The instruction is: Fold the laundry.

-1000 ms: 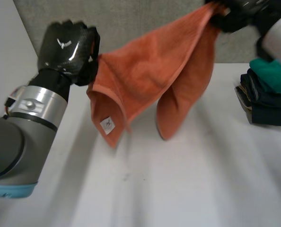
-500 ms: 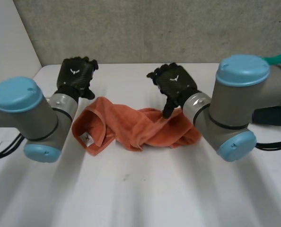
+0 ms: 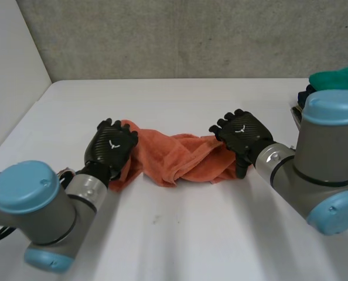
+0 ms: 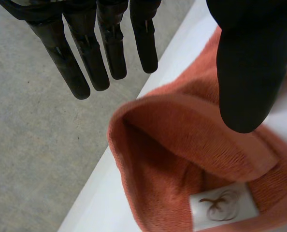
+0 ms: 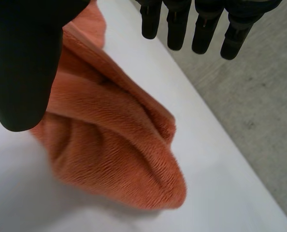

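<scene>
The white table (image 3: 180, 234) was lit brightly and evenly by soft, diffuse light. A faint sheen was caught on the backs of the left hand (image 3: 111, 149) and the right hand (image 3: 244, 132). Beneath the rolled end of the orange towel (image 5: 114, 154) only a pale grey shadow was cast in the right wrist view, and its inner folds were shaded darker.

Left arm (image 3: 36, 211) and right arm (image 3: 323, 164) are showing fat grey cylinder joints with round light-blue caps and silver wrist rings. Left hand (image 3: 111, 149) and right hand (image 3: 244, 133) are wearing glossy black weave-pattern shells, each bearing a small white logo; fingers (image 4: 88, 58) are looking like segmented black rods
</scene>
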### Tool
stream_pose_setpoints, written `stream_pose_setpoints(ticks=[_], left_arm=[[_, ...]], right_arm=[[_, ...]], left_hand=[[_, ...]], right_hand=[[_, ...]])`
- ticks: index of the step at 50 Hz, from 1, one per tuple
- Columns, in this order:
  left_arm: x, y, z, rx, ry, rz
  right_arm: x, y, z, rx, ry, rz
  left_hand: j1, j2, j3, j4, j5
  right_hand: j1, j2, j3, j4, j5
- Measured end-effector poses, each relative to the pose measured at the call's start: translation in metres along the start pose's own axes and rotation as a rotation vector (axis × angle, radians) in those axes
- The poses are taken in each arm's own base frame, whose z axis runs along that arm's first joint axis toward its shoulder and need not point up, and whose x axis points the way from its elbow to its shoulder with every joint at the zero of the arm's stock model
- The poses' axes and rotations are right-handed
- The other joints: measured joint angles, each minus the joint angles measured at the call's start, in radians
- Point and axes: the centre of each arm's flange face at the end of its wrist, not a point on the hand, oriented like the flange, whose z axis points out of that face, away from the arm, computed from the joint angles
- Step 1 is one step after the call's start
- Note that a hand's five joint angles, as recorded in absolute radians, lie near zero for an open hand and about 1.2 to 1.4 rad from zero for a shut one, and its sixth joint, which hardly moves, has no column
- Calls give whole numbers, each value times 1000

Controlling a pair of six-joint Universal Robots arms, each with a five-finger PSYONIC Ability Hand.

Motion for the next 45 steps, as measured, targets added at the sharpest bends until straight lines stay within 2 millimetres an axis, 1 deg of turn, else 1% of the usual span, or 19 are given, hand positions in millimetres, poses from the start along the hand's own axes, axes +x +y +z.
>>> stream_pose_setpoints(ticks=[3,5,11,15,16,19,20,23,27,31,32,33,35,36,37,39,42,44,45], left_arm=[[3,9,11,0,4,44],[6,20,25,-1,13,91],[5,33,45,10,22,121],[5,37,54,21,28,121],[5,37,57,26,29,120],[4,37,63,39,29,117],[3,37,66,47,29,115],[2,37,72,68,32,114],[-3,33,83,110,26,114],[-28,13,107,202,-47,97],[-42,2,116,240,-88,77],[-49,-3,120,258,-108,65],[-84,-29,134,345,-207,-6],[-94,-36,137,368,-234,-29],[-117,-52,141,423,-296,-83],[-156,-78,142,520,-394,-181],[-204,-110,132,653,-495,-314],[-212,-116,129,678,-509,-339],[-230,-127,120,730,-530,-401]], right_arm=[[-1,3,10,34,19,-10],[2,4,25,87,41,-19],[9,5,53,158,-8,-20],[10,10,65,155,-74,-7],[10,14,71,143,-105,3],[10,19,80,124,-139,16],[9,22,85,117,-151,21],[10,26,95,115,-155,23],[19,22,108,160,-102,8],[50,-4,121,303,99,-21],[65,-18,122,367,189,-24],[70,-23,122,393,224,-24],[100,-55,116,537,401,-15],[105,-60,114,561,427,-13],[119,-79,105,647,514,-4],[136,-105,89,757,608,7],[148,-128,70,844,672,14],[149,-131,66,855,679,14],[151,-138,57,871,687,14]], left_hand=[[0,0,0,0,0],[0,0,0,0,0],[9,5,5,9,11],[155,132,116,136,139],[320,284,265,284,283],[596,560,551,560,556],[660,658,647,672,661],[660,684,674,701,668],[660,684,675,704,668],[660,687,677,704,668],[660,688,680,704,668],[660,688,680,704,668],[660,689,681,705,668],[660,689,681,705,668],[660,690,681,705,668],[660,690,681,705,668],[660,690,681,705,668],[660,690,681,705,668],[660,690,681,705,668]], right_hand=[[29,48,48,45,47],[115,105,119,116,117],[158,137,160,161,166],[194,180,191,193,196],[230,224,229,232,227],[381,383,371,370,359],[512,515,509,506,491],[858,873,849,848,834],[879,949,955,961,904],[879,949,957,965,904],[879,949,957,966,904],[879,949,957,966,904],[879,949,957,966,904],[879,949,957,966,904],[879,949,958,966,904],[879,949,958,966,904],[879,949,958,966,912],[879,949,958,966,913],[879,949,958,966,913]])
